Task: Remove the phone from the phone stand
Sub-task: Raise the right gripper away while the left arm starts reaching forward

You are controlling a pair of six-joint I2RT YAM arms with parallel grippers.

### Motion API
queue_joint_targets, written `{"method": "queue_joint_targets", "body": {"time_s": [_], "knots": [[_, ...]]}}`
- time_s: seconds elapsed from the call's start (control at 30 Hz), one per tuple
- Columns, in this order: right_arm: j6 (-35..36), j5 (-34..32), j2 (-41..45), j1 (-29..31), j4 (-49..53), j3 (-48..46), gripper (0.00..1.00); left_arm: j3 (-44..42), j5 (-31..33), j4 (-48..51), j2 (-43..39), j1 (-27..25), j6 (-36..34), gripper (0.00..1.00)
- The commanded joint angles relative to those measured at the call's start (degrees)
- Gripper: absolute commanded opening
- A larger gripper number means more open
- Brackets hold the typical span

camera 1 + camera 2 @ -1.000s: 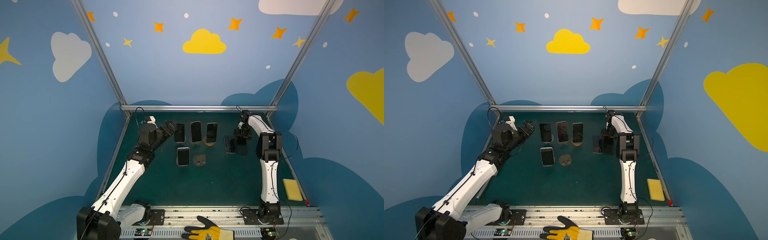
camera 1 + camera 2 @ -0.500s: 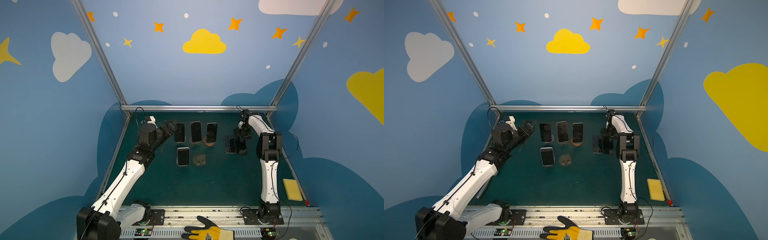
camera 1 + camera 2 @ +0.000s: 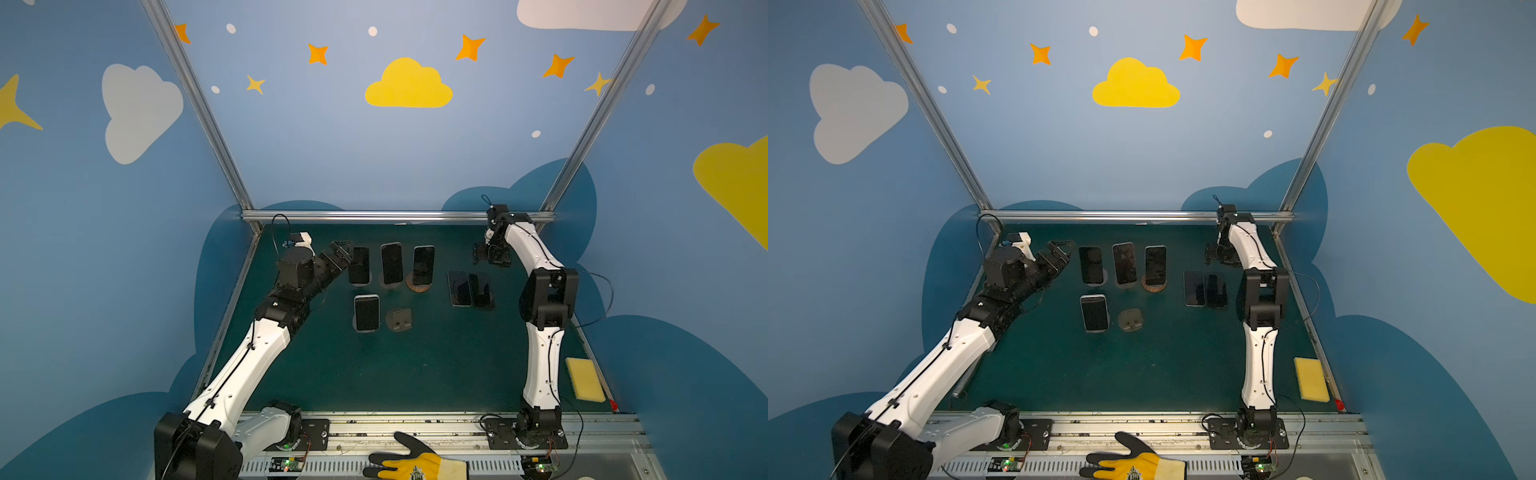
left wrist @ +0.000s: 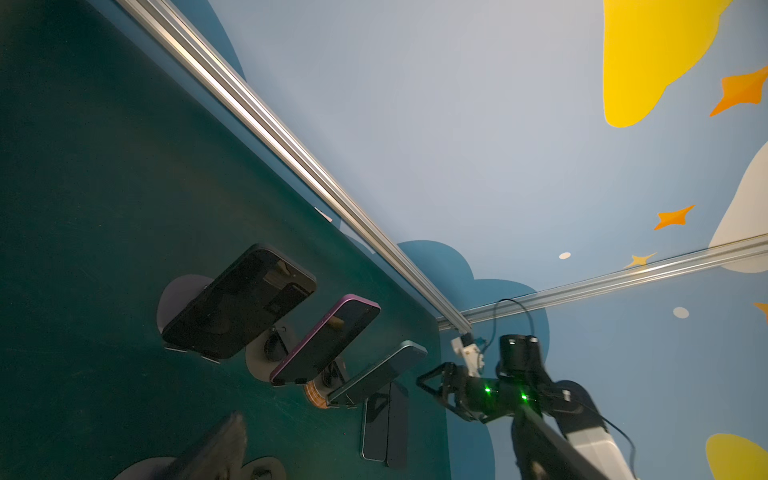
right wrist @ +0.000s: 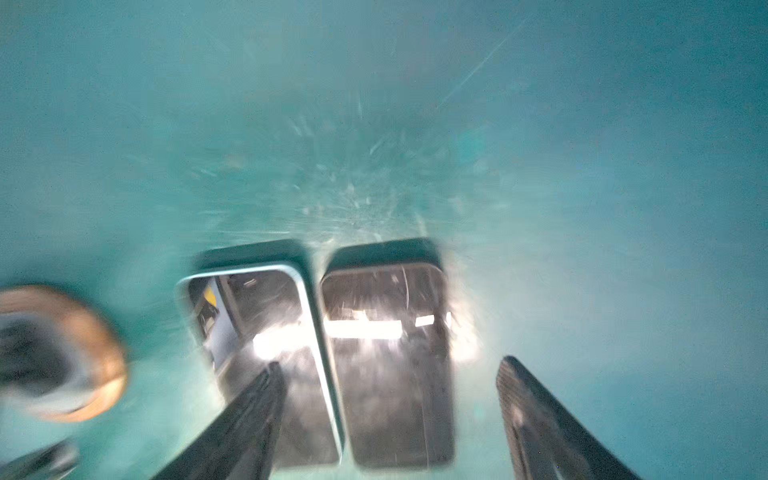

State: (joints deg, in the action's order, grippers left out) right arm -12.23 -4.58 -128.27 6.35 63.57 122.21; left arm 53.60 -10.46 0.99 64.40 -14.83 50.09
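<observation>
Here, left fingers [image 3: 338,257] hover spread beside the black phone [image 3: 359,266] propped on its stand [image 4: 176,297], seemingly next to clamp and lift it, while right fingers [image 5: 249,415] gape over two flat-lying phones [image 3: 459,289].

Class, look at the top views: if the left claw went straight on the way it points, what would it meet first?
Probably the leftmost back-row phone, just ahead of the open left claw. Depth is unclear, so it might pass above.
</observation>
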Motion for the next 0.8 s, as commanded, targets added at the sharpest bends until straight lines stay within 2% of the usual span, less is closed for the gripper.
{"method": "queue_joint_targets", "body": {"time_s": [0.0, 0.1, 0.17, 0.27, 0.4, 0.5, 0.6, 0.7, 0.77], "knots": [[-3.69, -3.76, 11.98, 0.86, -1.97, -6.8, 0.81, 1.1, -1.32, -0.73, 0.74, 0.35, -0.99, 0.98], [-6.69, -4.19, 22.52, 2.7, -9.84, -20.43, 0.81, 2.43, -3.8, 0.52, 1.3, -0.27, -3.11, 0.97], [-7.84, -3.92, 29.55, 4.0, -14.36, -29.15, 0.81, 3.92, -2.03, 3.84, 1.0, -1.75, -6.0, 0.98], [-8.62, -2.75, 40.34, 5.32, -21.59, -43.42, 0.81, 4.49, 5.61, 6.68, -1.57, -4.61, -10.23, 0.98], [-10.88, 2.8, 52.0, 5.64, -30.55, -58.28, 0.81, 6.18, 13.88, 11.07, -4.31, -9.77, -14.5, 0.98], [-9.43, 3.95, 59.52, 5.96, -37.91, -67.66, 0.82, 9.74, 25.91, 18.85, -3.91, -18.03, -17.41, 0.99], [-8.15, 0.12, 66.44, 5.99, -44.9, -75.69, 0.82, 11.45, 37.21, 23.82, -3.8, -27.76, -17.29, 1.0], [-7.97, -6.47, 73.48, 5.65, -51.28, -82.93, 0.83, 12.16, 43.86, 27.71, -1.98, -35.61, -14.2, 1.0], [-8.07, -7.67, 76.9, 5.12, -52.35, -85.73, 0.84, 12.94, 47.6, 30.72, 0.84, -40.41, -10.95, 1.0]]}}
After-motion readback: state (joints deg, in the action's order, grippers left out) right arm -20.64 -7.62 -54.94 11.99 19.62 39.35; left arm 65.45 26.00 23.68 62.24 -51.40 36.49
